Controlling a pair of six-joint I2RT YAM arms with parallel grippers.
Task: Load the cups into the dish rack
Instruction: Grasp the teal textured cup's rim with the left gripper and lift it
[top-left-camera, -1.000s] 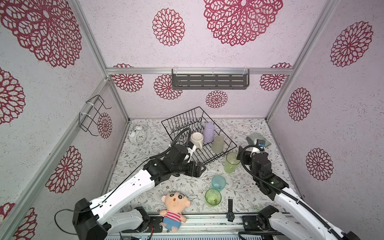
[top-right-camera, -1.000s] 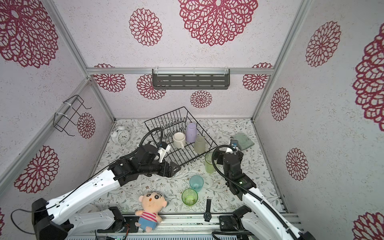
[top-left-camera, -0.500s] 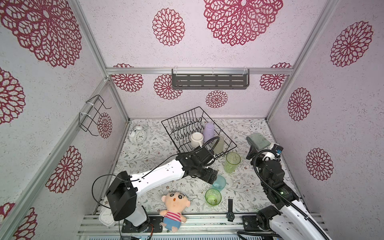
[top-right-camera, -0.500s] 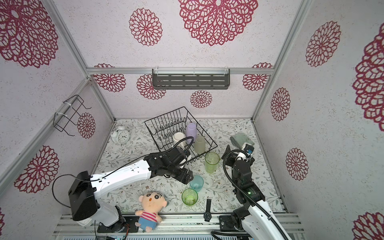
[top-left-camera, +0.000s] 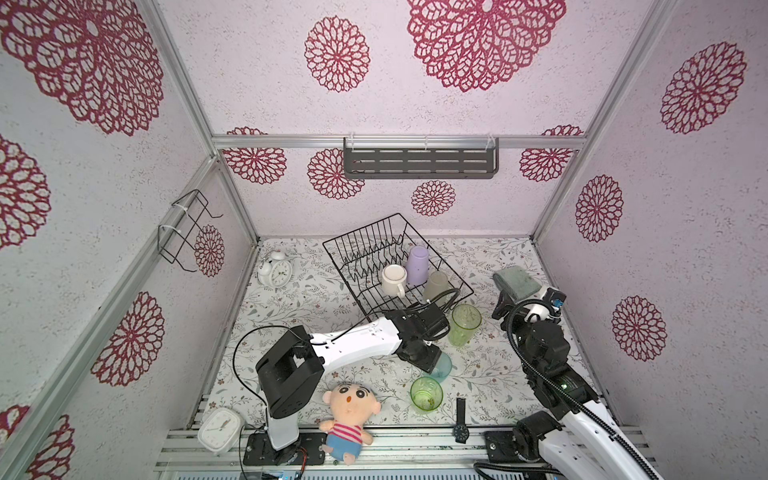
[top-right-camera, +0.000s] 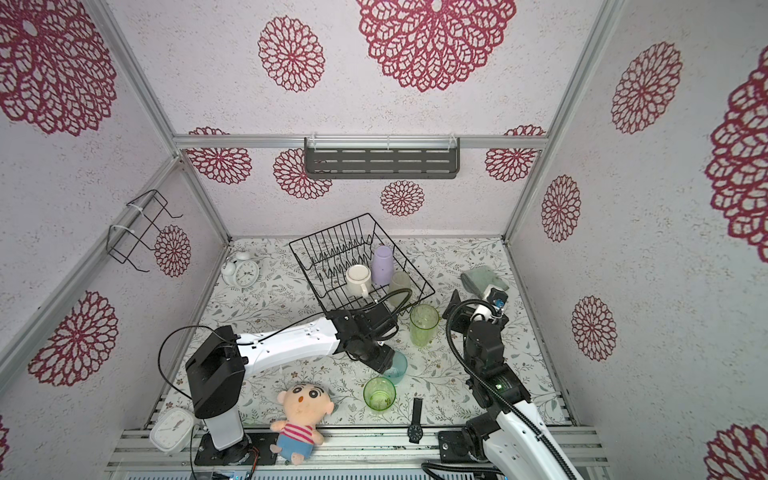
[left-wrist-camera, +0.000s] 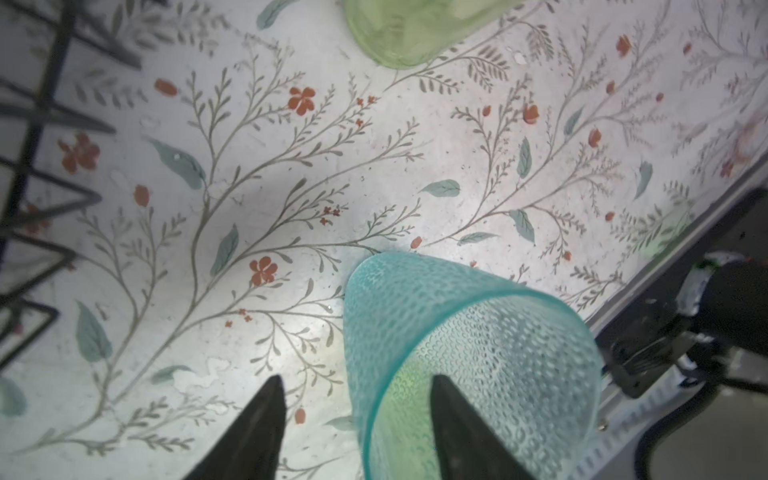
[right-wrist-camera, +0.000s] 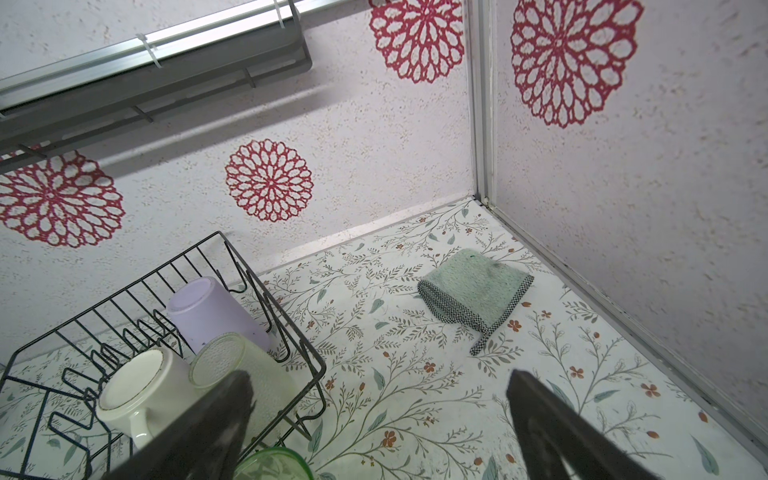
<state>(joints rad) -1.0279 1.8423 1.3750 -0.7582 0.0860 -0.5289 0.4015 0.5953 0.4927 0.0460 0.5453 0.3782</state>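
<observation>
Your left gripper straddles the teal tumbler's wall, one finger inside, one outside, jaws parted and not yet pinching; the tumbler sits on the floral mat, just near of the dish rack; your right gripper gapes wide, empty.

We see a floral table: dish rack mid-back, alarm clock back-left corner, cloth by right edge, watch at front edge.

No readable text, label or brand anywhere. Alarm clock: dial numerals too small to make out. Square clock, wristwatch: faces illegible.
</observation>
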